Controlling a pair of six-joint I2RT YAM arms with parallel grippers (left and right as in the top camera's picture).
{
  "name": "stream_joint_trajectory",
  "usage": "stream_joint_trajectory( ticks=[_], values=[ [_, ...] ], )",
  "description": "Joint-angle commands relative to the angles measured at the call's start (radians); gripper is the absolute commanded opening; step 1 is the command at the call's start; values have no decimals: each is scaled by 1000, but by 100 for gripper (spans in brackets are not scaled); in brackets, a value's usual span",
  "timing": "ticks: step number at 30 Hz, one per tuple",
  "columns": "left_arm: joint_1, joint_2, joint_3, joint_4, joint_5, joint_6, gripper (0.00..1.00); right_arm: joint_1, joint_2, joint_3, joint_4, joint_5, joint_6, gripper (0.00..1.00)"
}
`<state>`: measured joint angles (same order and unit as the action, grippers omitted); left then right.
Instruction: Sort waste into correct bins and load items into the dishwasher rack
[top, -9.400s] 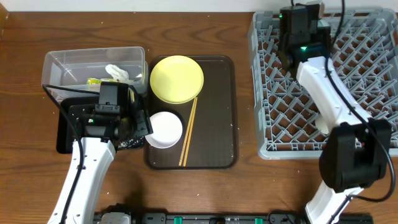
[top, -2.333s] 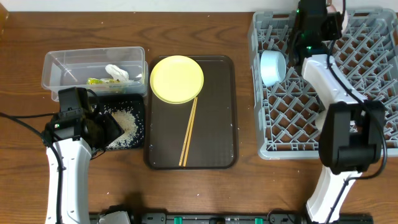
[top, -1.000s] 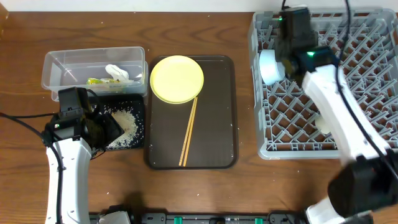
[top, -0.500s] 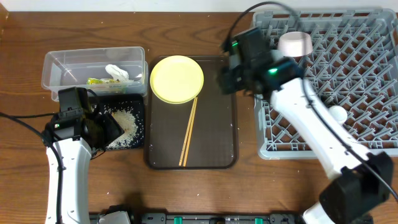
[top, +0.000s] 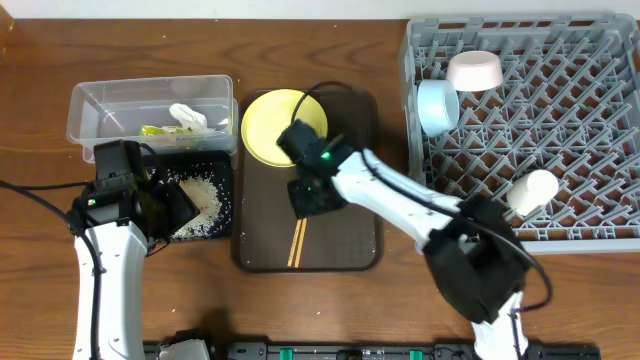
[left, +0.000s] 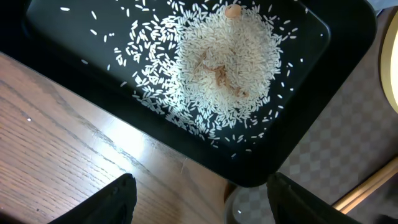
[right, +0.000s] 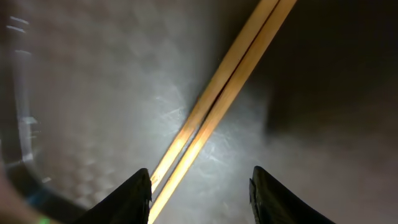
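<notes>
My right gripper (top: 312, 195) (right: 200, 177) is open, low over the wooden chopsticks (top: 298, 238) (right: 230, 93) on the brown tray; the sticks run past its left finger. The yellow plate (top: 278, 125) lies behind it. My left gripper (top: 172, 212) (left: 200, 186) is open and empty at the near edge of the black tray (top: 226, 165) (left: 336, 106), which holds rice (top: 200, 200) (left: 217, 68). The clear tub (top: 110, 100) holds the tissue (top: 188, 115) and the wrapper (top: 152, 130). The rack (top: 560, 120) holds the blue bowl (top: 437, 107), the white bowl (top: 474, 70) and the cup (top: 533, 190).
The dark brown serving tray (top: 350, 200) (left: 323, 180) lies between the bins and the rack. The right arm stretches from the table's front edge across the tray's right half. Bare wooden table (top: 320, 25) (left: 68, 149) shows at the back and the front.
My right arm has swung from the rack's back left corner down to the chopsticks on the brown tray. The blue bowl now shows in the rack. The left arm has moved a little to the left.
</notes>
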<state>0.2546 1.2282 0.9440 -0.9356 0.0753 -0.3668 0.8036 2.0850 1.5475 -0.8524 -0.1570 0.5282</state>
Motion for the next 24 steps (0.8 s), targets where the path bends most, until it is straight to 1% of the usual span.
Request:
stream_joint_trajectory(
  ticks=[1,7,15,19,24],
  values=[
    [4,1,6,-3,-5,-6,70,15,42,-6,1,16,63,49],
    [4,1,6,-3,-5,-6,70,17,79,-6,-14,77,83,48],
    [4,1,6,-3,-5,-6,70,15,81,-6,-85,169,115,47],
    [4,1,6,-3,-5,-6,70,7,80,-5,-83,147,115,47],
    [4,1,6,-3,-5,-6,70,2,75,13,-80,51,114,48]
  ],
)
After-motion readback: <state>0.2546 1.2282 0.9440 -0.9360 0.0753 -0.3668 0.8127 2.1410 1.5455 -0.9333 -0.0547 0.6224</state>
